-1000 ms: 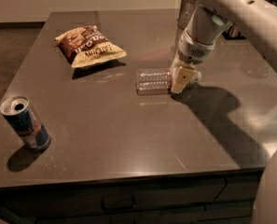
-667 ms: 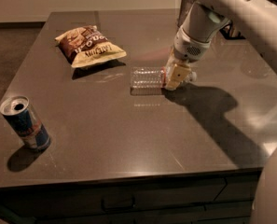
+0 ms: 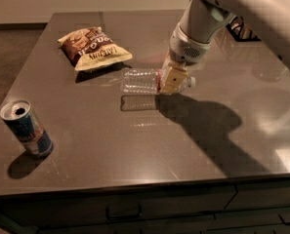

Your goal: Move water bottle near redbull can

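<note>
The water bottle (image 3: 140,81) lies on its side, clear and ribbed, with its white cap end pointing right. My gripper (image 3: 173,80) comes down from the upper right and is shut on the bottle near its cap end, at the label band. The bottle seems to hang just above the grey table (image 3: 134,150), with its reflection below it. The redbull can (image 3: 25,128) stands upright near the front left corner, blue and silver with a dark opening in its top. It is well apart from the bottle, to the left and nearer the front.
A brown and yellow chip bag (image 3: 93,48) lies at the back left, just beyond the bottle. A dark object (image 3: 239,28) sits at the back right behind my arm. The table's front edge has drawers below it.
My gripper has carried the water bottle leftward across the table, toward the chip bag and the can's side. The can and bag have not moved.
</note>
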You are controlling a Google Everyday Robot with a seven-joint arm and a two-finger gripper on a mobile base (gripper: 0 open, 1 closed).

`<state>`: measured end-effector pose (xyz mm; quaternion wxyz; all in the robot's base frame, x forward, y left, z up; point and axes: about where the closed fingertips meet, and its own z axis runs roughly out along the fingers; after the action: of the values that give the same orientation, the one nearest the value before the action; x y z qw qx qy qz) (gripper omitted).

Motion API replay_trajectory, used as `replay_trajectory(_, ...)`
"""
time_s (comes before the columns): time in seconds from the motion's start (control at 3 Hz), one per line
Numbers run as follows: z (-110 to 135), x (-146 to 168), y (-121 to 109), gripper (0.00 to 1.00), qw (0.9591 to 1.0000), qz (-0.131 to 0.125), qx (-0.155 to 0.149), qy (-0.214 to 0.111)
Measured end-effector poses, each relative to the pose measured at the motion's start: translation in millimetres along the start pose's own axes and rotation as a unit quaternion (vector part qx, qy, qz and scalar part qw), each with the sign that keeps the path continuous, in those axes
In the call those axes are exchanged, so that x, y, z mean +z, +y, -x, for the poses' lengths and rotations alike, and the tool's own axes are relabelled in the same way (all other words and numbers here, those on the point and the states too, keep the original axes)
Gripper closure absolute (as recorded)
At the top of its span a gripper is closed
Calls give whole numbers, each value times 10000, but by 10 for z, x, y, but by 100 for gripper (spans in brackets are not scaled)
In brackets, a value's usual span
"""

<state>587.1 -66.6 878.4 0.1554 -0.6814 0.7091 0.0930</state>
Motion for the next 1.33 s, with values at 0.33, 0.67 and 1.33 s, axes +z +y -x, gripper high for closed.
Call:
replay_trajectory(0.33,282,197,272,100,9999,139,19,42)
replay_trajectory(0.67,488,382,440,100,9996,236,111,124)
replay_trajectory(1.33,981,410,732,100,9996,195,6,196)
